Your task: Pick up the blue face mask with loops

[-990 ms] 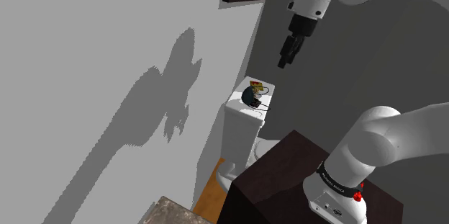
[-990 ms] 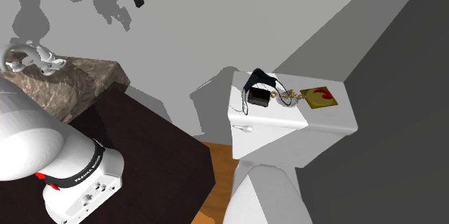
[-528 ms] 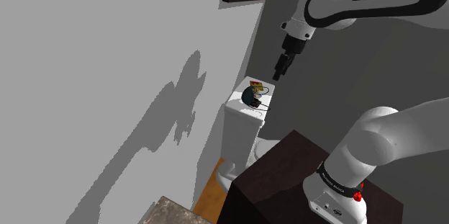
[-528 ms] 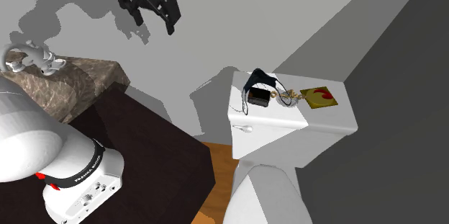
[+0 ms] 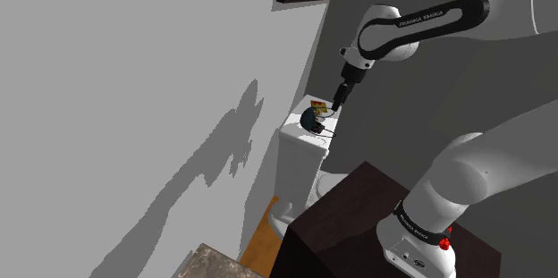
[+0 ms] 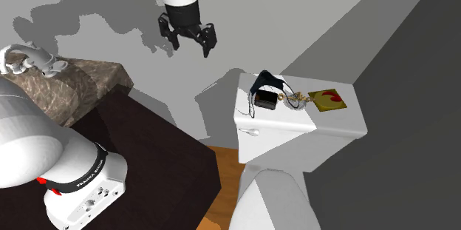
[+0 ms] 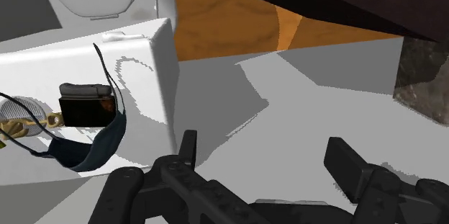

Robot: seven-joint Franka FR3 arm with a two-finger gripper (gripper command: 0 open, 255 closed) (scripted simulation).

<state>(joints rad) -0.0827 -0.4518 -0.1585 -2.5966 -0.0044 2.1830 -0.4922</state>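
A dark blue face mask [image 6: 267, 81] with thin loops lies on the white toilet tank lid [image 6: 325, 125], draped against a small black box [image 6: 266, 103]. In the shoulder view the mask [image 5: 312, 122] is a dark spot on the tank, and my gripper [image 5: 337, 103] hangs just above it to the right. The gripper [image 6: 191, 41] is open and holds nothing, and it hovers short of the tank's near end. Through the wrist camera the mask [image 7: 96, 148] lies beside one fingertip [image 7: 188, 146], outside the gap between the fingers.
A gold trinket [image 6: 296, 100] and a yellow card with red marks [image 6: 327, 98] share the lid. The toilet bowl [image 6: 272, 199] sits below, on a wood floor [image 7: 223, 28]. The dark stand [image 6: 155, 154] and a stone counter with a faucet [image 6: 29, 57] lie on the second exterior view's left.
The arm has swung down and toward the toilet tank, so the gripper now hangs near the mask. Its fingers stayed open throughout.
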